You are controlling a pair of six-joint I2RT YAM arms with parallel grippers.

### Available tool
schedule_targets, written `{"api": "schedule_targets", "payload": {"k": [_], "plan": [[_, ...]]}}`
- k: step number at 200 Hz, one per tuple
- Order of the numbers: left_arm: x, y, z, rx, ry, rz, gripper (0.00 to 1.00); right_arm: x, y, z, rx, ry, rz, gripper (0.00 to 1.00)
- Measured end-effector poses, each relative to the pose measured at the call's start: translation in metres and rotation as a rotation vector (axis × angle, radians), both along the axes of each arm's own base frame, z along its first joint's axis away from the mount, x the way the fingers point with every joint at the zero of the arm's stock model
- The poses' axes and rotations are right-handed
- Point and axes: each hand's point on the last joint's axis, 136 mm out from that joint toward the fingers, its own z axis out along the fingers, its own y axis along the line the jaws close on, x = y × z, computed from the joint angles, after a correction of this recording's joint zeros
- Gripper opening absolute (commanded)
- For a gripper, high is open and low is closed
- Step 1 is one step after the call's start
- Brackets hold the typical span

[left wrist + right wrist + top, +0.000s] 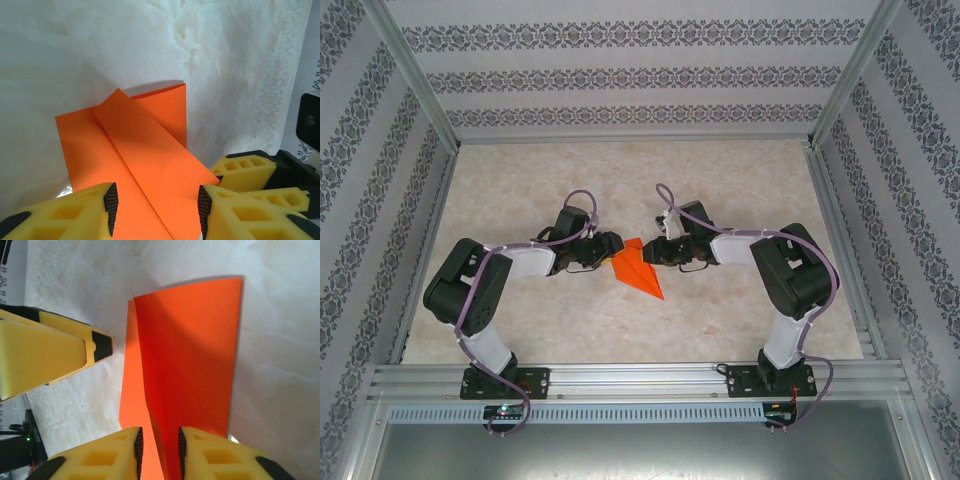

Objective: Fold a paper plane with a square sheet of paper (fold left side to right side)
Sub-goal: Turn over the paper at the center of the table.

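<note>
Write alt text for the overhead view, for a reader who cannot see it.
A folded orange paper, tapering to a point, lies on a pale table between the left gripper and the right gripper, one close at each side. Patterned walls surround the table.

We see the folded orange paper (145,150) lying on the white, wrinkled surface (60,45). A long flap runs diagonally from upper left to lower right across a wider layer. Another layer sticks out behind it at the top and throws a shadow on the surface. The left gripper (156,210) sits at the bottom edge with its yellow fingers (70,217) spread wide and the black ribbed pads facing inward. The paper passes through the gap; we can't confirm pad contact. The right gripper (226,182) comes in from the right, its upper tip at the flap's right corner. A black housing (310,120) sits at the right edge.
</note>
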Motion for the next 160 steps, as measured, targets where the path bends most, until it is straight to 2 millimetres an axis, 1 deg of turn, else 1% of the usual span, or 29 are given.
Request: {"api": "schedule_targets", "payload": {"k": [11, 41, 54, 73, 94, 110, 136, 160], "plan": [[0.000, 0.000, -0.001, 0.001, 0.002, -0.001, 0.49, 0.000, 0.001, 0.001, 0.007, 0.000, 0.005, 0.00], [-0.001, -0.004, -0.001, -0.002, 0.002, -0.008, 0.50, 0.000, 0.000, 0.003, 0.022, 0.007, 0.000, 0.00], [0.000, -0.005, 0.001, -0.007, -0.005, -0.004, 0.50, 0.001, -0.004, 0.007, 0.033, 0.002, -0.011, 0.00], [0.002, -0.005, 0.014, -0.019, -0.037, 0.000, 0.51, 0.003, -0.011, 0.018, 0.068, -0.005, -0.029, 0.00], [0.004, -0.006, 0.033, -0.039, -0.081, 0.000, 0.51, 0.006, -0.011, 0.031, 0.110, -0.021, -0.029, 0.00], [0.006, -0.007, 0.039, -0.051, -0.100, 0.002, 0.51, 0.006, -0.009, 0.035, 0.133, -0.022, -0.023, 0.00], [0.008, -0.009, 0.040, -0.062, -0.105, 0.005, 0.51, 0.004, -0.007, 0.037, 0.151, -0.012, -0.020, 0.00], [0.007, -0.014, 0.029, -0.058, -0.085, -0.004, 0.52, 0.004, -0.007, 0.037, 0.155, -0.008, -0.022, 0.00]]}}
